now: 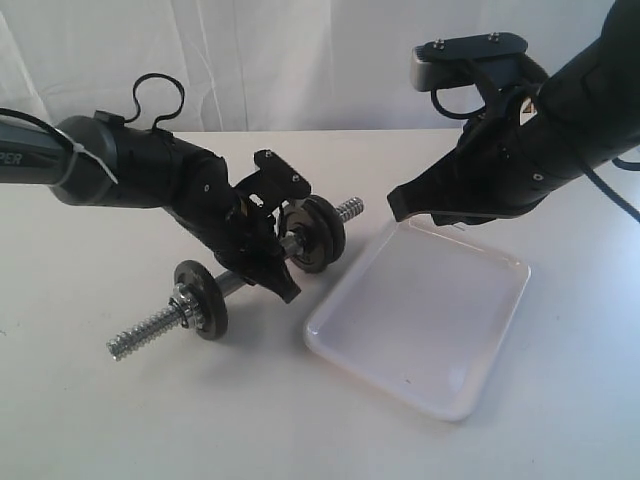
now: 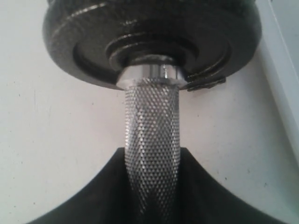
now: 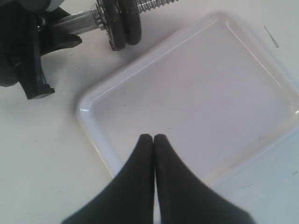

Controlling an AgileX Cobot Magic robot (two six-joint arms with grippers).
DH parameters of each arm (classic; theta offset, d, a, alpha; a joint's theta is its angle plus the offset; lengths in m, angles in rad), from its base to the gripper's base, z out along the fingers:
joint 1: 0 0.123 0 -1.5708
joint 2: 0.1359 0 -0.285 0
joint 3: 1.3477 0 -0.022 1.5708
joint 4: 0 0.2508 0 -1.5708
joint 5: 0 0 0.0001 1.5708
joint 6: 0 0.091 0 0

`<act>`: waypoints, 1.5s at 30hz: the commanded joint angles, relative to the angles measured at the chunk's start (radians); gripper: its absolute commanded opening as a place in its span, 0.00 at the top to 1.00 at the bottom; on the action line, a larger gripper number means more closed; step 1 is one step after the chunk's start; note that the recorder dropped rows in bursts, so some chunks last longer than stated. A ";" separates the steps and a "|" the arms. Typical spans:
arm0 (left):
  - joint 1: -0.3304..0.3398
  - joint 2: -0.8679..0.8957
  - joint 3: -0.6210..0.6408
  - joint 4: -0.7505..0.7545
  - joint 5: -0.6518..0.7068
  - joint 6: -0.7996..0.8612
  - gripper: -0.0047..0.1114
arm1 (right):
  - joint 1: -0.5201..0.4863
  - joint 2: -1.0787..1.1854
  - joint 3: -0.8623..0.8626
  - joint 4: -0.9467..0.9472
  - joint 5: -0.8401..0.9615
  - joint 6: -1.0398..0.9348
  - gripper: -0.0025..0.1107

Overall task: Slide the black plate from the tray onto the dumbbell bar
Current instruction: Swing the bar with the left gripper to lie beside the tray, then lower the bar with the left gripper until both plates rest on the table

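1. Left wrist view: the left gripper (image 2: 153,156) is clamped around the knurled middle of the dumbbell bar (image 2: 152,121).
2. The right gripper (image 3: 153,138) has its fingers pressed together, holding nothing, and hovers above the tray (image 3: 93,100) near one edge.
3. The black plate (image 3: 134,23) sits on the bar's threaded end nearest the tray, against a second disc (image 3: 114,28).
4. A third disc (image 1: 200,298) is on the bar's opposite end, resting on the table (image 1: 150,420).

Your open lane: the table (image 1: 200,420) in front of the tray (image 1: 470,395), plus the tray's bare floor. The left gripper (image 1: 262,258) blocks the dumbbell bar (image 1: 150,328) mid-span (jaws clamped round the knurling). Black plates (image 1: 318,232) stand near both ends. The right gripper (image 1: 402,207) overhangs the tray's far rim.
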 commanded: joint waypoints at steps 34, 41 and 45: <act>-0.005 0.092 -0.288 -0.078 -0.112 -0.075 0.96 | -0.005 -0.009 0.003 -0.008 -0.012 -0.002 0.98; -0.005 0.092 -0.288 -0.078 -0.092 -0.076 0.96 | -0.005 -0.009 0.003 -0.008 -0.010 -0.002 0.98; -0.005 0.092 -0.288 -0.078 -0.072 -0.076 0.96 | -0.005 -0.009 0.003 -0.008 -0.010 -0.002 0.98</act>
